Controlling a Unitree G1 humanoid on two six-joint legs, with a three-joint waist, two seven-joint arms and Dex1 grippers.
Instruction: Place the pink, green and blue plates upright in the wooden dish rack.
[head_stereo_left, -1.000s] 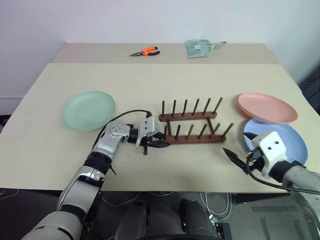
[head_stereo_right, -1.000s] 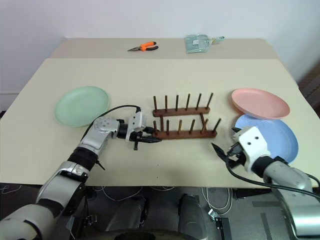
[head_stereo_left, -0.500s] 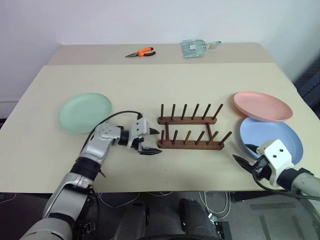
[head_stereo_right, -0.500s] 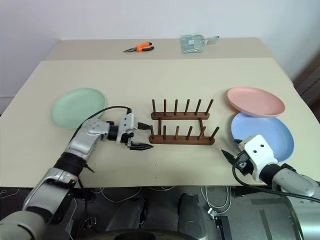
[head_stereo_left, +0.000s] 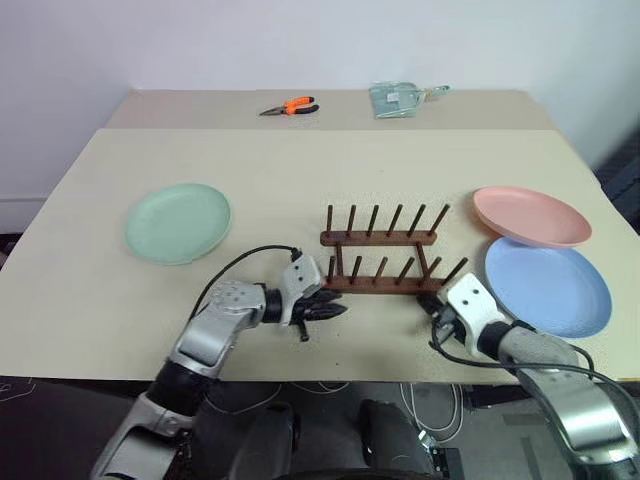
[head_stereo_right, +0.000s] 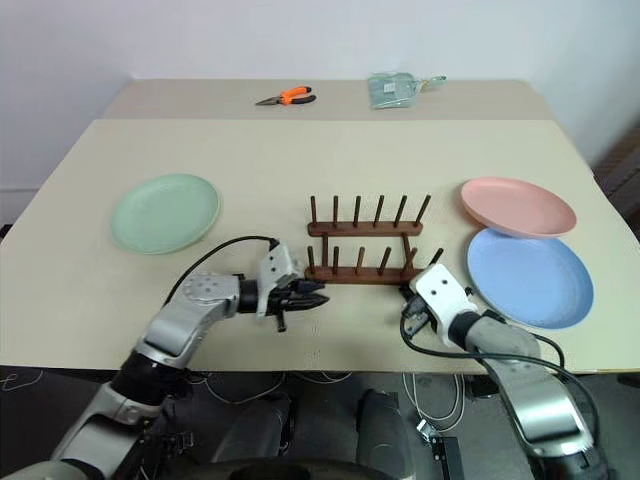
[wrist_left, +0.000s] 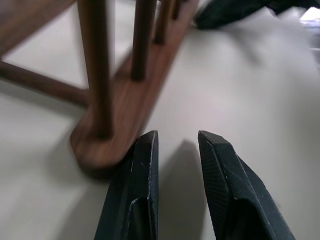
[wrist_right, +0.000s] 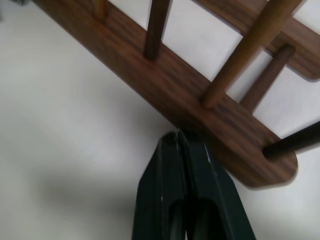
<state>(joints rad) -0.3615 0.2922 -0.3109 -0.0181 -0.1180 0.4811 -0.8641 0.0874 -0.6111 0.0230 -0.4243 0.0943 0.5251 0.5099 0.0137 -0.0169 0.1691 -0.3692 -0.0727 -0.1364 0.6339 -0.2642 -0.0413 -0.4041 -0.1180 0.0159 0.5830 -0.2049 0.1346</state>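
Tabletop (head_stereo_left: 300, 170): right hand (wrist_right: 181, 137) against rack (head_stereo_left: 385, 262)

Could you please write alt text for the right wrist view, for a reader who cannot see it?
The right gripper, its two black fingers pressed shut, points at the near base bar of the wooden dish rack, fingertips at the bar's edge. Thin upright pegs rise from the bar, and pale table lies around it.

Illumination is even, bright and diffuse in both eye views; no glare on the bench (head_stereo_left: 300, 170). Soft, short shadows lie beneath the wooden dish rack (head_stereo_left: 385, 262) and both arms. In the wrist views the rack pegs are blurred and out of focus, with a dim shadow under the left hand (wrist_left: 175, 150).
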